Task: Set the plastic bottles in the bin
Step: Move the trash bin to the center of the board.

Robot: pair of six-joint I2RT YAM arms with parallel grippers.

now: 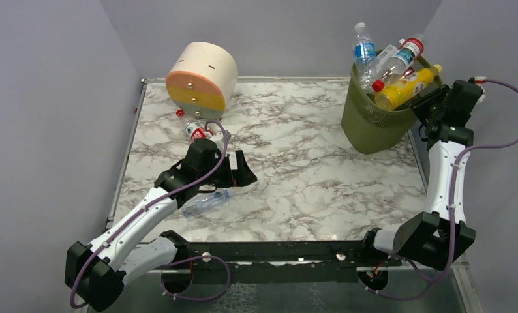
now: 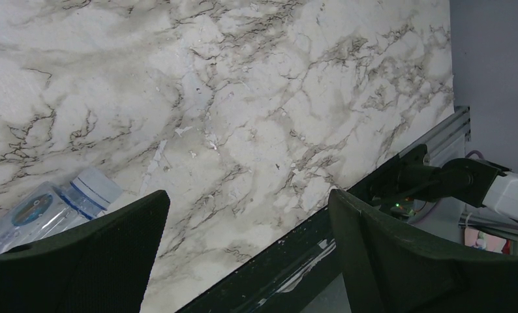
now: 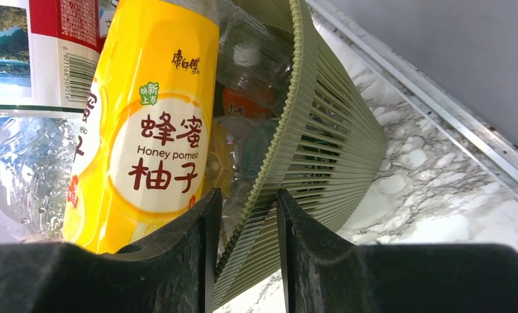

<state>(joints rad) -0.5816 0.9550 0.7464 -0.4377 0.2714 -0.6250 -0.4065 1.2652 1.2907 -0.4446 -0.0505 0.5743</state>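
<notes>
Your right arm stood folded upright at the far right of the table [image 1: 295, 163], its right gripper [image 3: 246, 195] pinched nearly closed on the rim of the bin [image 1: 368, 124]. Your left arm reached low and forward, its left gripper [image 2: 246, 195] spread wide and empty. The olive bin was crammed with plastic bottles [image 1: 400, 60]. A yellow bottle [image 1: 406, 86] slanted cap-up toward the right. A clear bottle [image 1: 207, 202] lay diagonally beside the left gripper.

- Left arm [image 1: 142, 218]: reaches forward and low, forearm angled toward the middle.
- Left gripper [image 2: 246, 261]: fingers spread wide apart (both inner faces show in the wrist view).
- Right arm [image 1: 441, 176]: forearm stands near upright, wrist bent inward at the top.
- Right gripper [image 3: 243, 225]: fingers drawn close, pinching the rim of the bin [image 3: 335, 150].
</notes>
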